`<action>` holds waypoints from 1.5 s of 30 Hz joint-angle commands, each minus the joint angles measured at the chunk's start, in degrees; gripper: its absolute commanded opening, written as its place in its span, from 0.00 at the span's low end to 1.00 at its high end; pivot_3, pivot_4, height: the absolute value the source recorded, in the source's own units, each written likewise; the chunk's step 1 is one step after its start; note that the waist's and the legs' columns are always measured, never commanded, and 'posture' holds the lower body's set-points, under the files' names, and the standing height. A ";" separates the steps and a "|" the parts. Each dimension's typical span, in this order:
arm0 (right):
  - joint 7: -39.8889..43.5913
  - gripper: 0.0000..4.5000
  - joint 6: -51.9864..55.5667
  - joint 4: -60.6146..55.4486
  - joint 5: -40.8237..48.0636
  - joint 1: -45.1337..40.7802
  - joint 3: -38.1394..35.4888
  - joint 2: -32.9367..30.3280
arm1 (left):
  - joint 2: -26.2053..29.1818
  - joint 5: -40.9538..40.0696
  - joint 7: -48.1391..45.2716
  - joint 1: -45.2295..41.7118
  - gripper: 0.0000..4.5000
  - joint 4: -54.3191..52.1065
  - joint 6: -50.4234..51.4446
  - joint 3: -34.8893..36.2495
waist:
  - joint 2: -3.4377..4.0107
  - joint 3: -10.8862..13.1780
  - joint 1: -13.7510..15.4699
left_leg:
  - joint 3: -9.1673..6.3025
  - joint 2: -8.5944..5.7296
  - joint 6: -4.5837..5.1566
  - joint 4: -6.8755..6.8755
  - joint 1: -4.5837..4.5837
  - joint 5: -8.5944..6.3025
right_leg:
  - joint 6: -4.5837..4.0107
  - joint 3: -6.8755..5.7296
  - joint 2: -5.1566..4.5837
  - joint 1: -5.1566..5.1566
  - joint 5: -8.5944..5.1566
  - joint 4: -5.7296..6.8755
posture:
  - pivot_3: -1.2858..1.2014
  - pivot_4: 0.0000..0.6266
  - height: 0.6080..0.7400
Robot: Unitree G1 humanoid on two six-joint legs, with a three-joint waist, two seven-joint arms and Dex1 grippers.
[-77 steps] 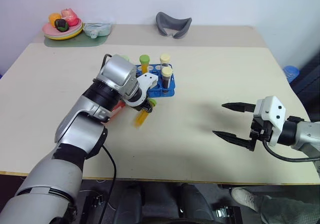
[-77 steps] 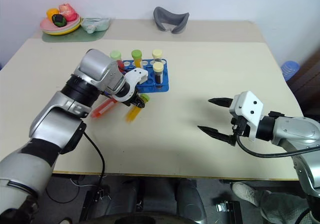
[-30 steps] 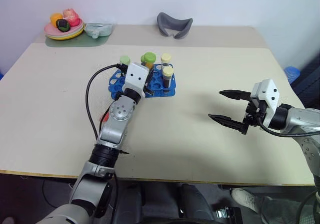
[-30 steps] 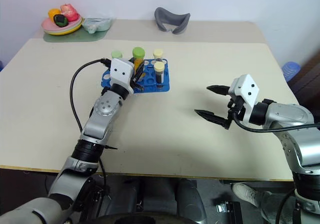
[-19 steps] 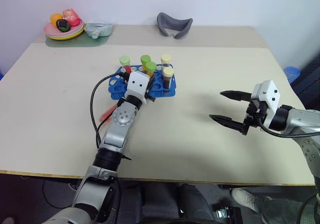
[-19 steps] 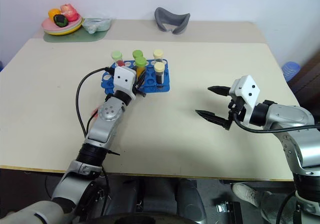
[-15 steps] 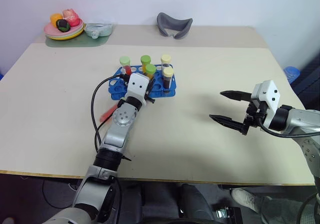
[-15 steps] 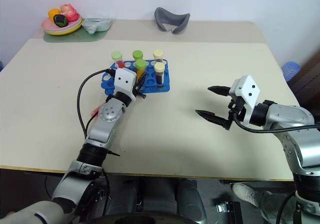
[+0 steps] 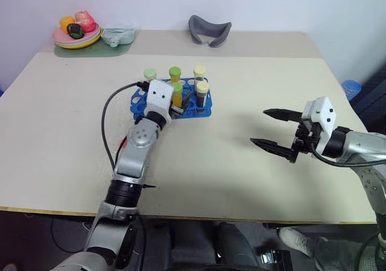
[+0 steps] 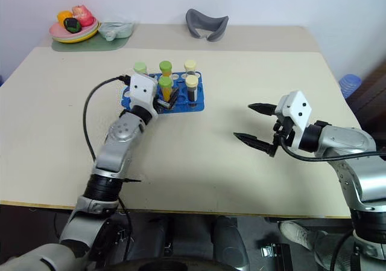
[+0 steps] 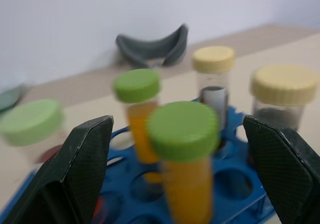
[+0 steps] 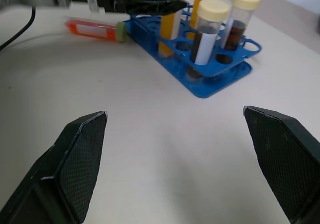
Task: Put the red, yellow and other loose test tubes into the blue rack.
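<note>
The blue rack (image 9: 206, 110) stands mid-table with several capped tubes upright in it. My left gripper (image 11: 177, 122) is open at the rack, one finger on each side of a yellow-orange tube with a green cap (image 11: 186, 156). That tube stands in a front hole, apart from both fingers. A red tube (image 12: 92, 28) with a pale green cap lies flat on the table beside the rack, next to my left arm. Two brown tubes with pale yellow caps (image 12: 206, 32) stand at the rack's right end. My right gripper (image 9: 258, 126) hovers open and empty over bare table to the right.
A grey curved object (image 9: 208, 29) lies at the back of the table. A plate of fruit (image 9: 75, 32) and a clear container (image 9: 116, 37) sit on a green mat at the back left. A black cable (image 9: 108, 120) loops beside my left arm.
My left gripper has opened and let go of the yellow-orange tube, which now stands in the rack. The hand shifted a little to the left. The right arm stayed put.
</note>
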 commanded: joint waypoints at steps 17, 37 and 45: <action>3.45 1.00 -7.05 6.18 -3.67 -6.55 5.86 5.85 | 39.82 -29.04 -31.05 -24.69 0.93 -1.53 65.31 -8.79 | -0.03 0.05 -0.14 | -0.10 0.01 -0.01 -0.02 0.01 0.01 | -0.01 -0.08 0.02 -0.02 -0.01 0.01 | 0.52 0.24 1.00; -1.73 1.00 -2.03 -3.42 -0.67 -1.49 2.32 5.23 | 29.50 -10.43 -43.31 -42.01 0.93 37.14 42.88 -37.60 | -0.05 0.07 0.23 | -0.01 -0.03 0.00 0.00 -0.08 0.00 | -0.01 -0.07 0.01 -0.07 -0.02 -0.03 | 0.52 0.24 1.00; -2.83 1.00 -1.17 -5.26 -0.30 0.09 1.16 5.01 | 24.64 -1.86 -49.15 -43.89 0.54 45.80 34.91 -40.30 | -0.06 0.07 0.25 | -0.01 -0.03 0.00 0.01 -0.10 0.00 | -0.01 -0.07 0.01 -0.08 -0.02 -0.03 | 0.52 0.24 1.00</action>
